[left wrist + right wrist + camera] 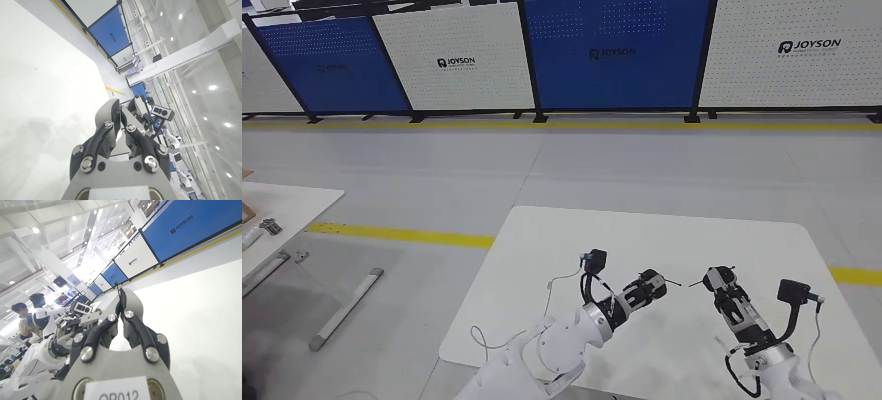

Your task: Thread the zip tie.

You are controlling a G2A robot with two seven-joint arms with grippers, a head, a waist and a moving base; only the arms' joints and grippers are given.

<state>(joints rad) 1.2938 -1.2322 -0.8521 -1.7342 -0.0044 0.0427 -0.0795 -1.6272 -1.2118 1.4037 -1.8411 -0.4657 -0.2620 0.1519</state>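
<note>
Over the middle of the white table (572, 260) my two grippers face each other, fingertips a short gap apart. My right gripper (714, 279) (121, 294) is shut on a thin black zip tie (117, 288), whose end with a small square head sticks out past the fingertips. In the top view this black end (695, 284) points away from the left gripper. My left gripper (655, 284) (119, 111) is shut too, and a short black strip (672, 284) juts from its tips toward the right gripper. The rest of the tie is hidden between the pads.
The table's surface under both arms is bare white. A second table (292, 210) with small parts stands off to the left across the floor. Blue and white fence panels (612, 55) line the back behind a yellow floor line.
</note>
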